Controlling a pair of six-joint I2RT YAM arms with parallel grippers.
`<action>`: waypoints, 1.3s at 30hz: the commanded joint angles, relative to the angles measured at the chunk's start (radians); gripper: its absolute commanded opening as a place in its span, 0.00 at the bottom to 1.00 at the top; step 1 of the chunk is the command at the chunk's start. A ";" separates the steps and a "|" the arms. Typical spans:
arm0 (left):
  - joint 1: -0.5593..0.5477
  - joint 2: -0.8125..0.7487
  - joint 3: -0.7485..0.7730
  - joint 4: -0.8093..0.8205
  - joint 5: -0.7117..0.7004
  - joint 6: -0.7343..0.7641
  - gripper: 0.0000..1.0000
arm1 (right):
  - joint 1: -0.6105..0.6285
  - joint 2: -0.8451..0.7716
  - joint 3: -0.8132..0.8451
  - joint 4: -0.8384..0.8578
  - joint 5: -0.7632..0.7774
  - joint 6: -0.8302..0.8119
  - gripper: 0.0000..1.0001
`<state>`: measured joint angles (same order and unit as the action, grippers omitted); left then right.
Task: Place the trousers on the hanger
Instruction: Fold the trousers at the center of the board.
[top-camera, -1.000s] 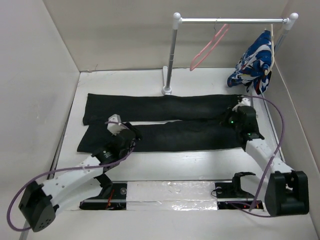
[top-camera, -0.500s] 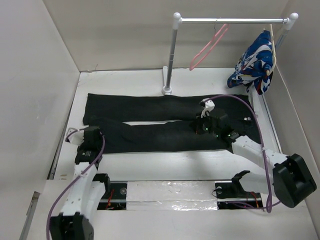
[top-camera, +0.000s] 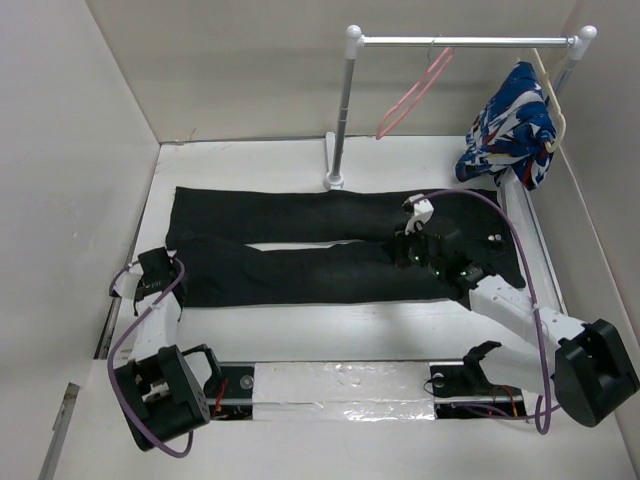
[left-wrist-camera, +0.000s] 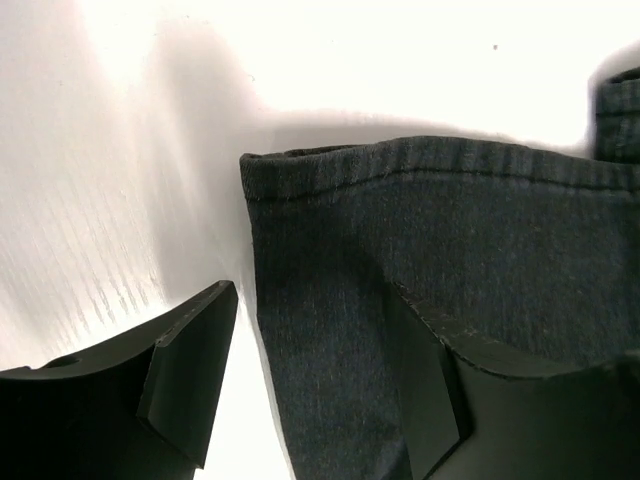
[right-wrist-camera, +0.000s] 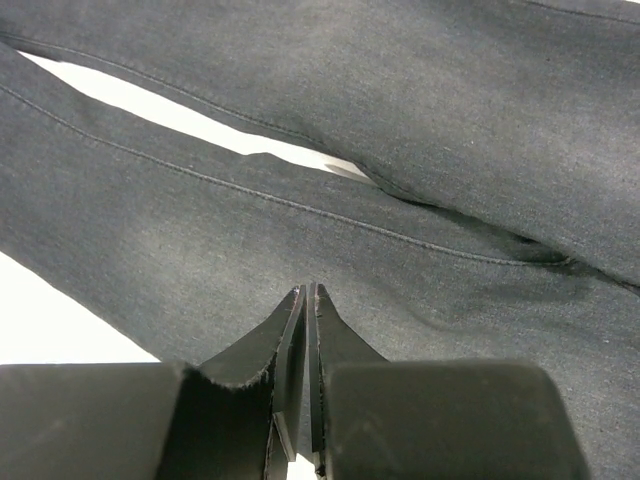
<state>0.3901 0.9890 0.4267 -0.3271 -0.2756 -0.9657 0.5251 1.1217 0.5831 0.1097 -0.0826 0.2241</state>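
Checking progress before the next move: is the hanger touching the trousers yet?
Apart. The top view shows the hanger hanging from the rail, with white table showing between it and the trousers lying flat below.

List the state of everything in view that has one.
trousers: flat on the table, legs spread apart, not hung
hanger: empty, hooked on the rail, tilted
patterned garment: hung at the rail's right end
left tool: open, straddling the near leg's cuff edge
right tool: shut, over the crotch, nothing visibly pinched
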 joint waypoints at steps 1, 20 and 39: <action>0.007 0.057 0.047 -0.004 -0.024 0.030 0.58 | 0.009 -0.033 0.034 0.024 0.004 -0.017 0.11; 0.007 -0.178 0.150 0.060 0.131 0.154 0.00 | -0.030 -0.025 0.020 0.028 0.007 -0.009 0.15; -0.057 -0.677 0.267 -0.038 0.245 0.251 0.00 | -0.250 -0.488 -0.147 -0.412 0.133 0.206 0.67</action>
<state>0.3340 0.3534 0.7269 -0.4076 -0.1032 -0.7326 0.3000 0.7010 0.4358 -0.1837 0.0132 0.3271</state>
